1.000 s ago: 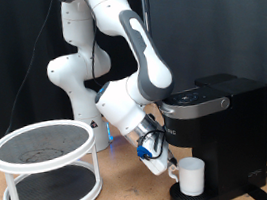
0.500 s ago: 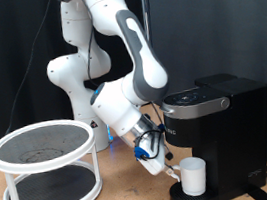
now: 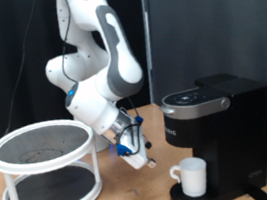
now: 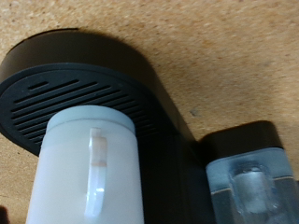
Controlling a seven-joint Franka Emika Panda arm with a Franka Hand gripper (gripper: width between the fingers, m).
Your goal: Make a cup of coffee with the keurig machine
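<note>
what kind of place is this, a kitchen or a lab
Likely a robot lab, not a kitchen: black curtain backdrop, wooden table with only the keurig machine, the cup and a white two-tier stand.

Even indoor light, exterior view slightly soft, wrist view blurred close up.

The dark backdrop stays unlit while the white robot arm (image 3: pixel 95 45) shows motion smear; the plain white ceramic cup (image 4: pixel 89 173) is hazy, and the black boxy coffee machine (image 3: pixel 219 128) carries a faint sheen on top.
</note>
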